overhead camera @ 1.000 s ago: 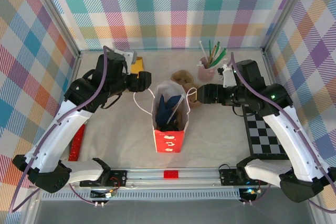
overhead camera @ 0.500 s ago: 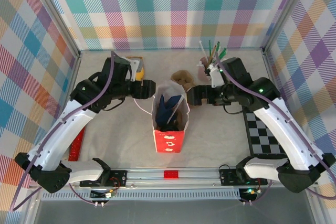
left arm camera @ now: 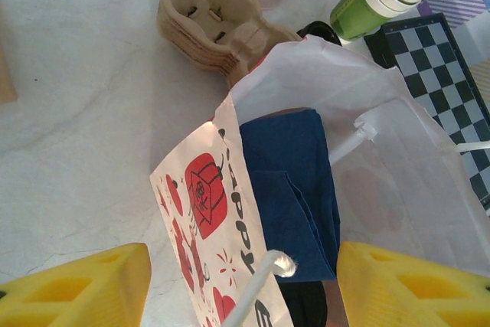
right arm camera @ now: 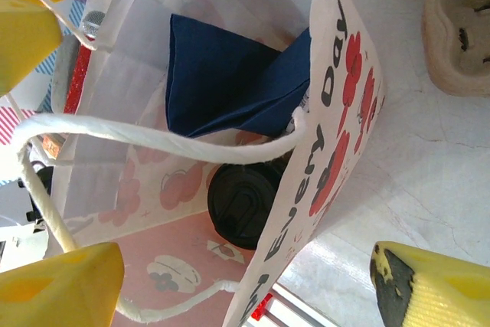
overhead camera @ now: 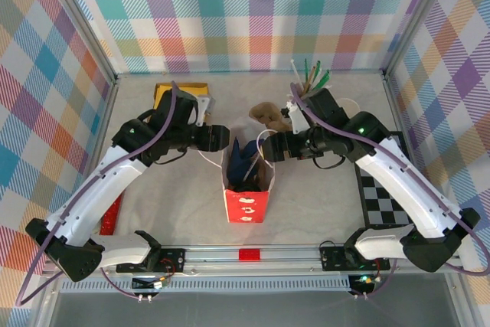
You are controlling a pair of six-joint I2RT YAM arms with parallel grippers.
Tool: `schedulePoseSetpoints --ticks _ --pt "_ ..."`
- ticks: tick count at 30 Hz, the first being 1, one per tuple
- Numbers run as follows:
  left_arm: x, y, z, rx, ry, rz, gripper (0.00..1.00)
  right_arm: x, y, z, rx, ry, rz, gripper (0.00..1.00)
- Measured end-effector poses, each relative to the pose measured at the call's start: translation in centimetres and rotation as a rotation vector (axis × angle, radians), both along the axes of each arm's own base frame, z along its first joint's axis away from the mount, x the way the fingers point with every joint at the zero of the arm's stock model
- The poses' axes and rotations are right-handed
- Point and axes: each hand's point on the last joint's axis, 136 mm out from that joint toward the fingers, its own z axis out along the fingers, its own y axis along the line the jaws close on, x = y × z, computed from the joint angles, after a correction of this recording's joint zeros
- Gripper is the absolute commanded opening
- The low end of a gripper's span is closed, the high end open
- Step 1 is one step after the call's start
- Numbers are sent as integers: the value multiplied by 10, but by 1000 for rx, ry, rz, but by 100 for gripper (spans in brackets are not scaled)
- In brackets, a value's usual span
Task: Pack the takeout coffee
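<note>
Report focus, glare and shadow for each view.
Top external: even soft light, sharp throughout. Left wrist: the white lining of the red bag is nearly washed out, and the yellow jaws at the bottom corners look soft. Right wrist: the takeout coffee sits shaded at the bag's bottom.

Pastel plaid walls [overhead camera: 253, 13] at top, left and right of frame, bare metal frame posts [overhead camera: 89, 21] at both back corners, pale marbled worktop [overhead camera: 168, 204] in centre, aluminium rail [overhead camera: 291, 253] along bottom edge, black-and-white checkerboard [overhead camera: 387, 201] lower right, light even, soft shadows.

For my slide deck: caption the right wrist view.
Black-lidded takeout coffee and blue napkin sit inside the red-printed paper bag.
</note>
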Motion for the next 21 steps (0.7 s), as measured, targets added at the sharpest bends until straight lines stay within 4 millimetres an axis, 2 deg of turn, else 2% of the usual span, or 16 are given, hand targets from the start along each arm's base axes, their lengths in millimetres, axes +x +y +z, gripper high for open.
schedulePoseSetpoints --ticks 7,14,17,21 --pt "1 -2 -13 10 20 -4 64 -1 -11 8 -24 -51 -28 100" --pt "1 -4 -14 10 21 -7 64 -13 -19 38 14 -124 -22 99" --pt "0 -6 -16 7 25 -10 64 -18 -14 39 15 -126 3 99" --pt "-2 -11 -17 2 25 -17 61 -16 -5 30 -13 -108 18 99"
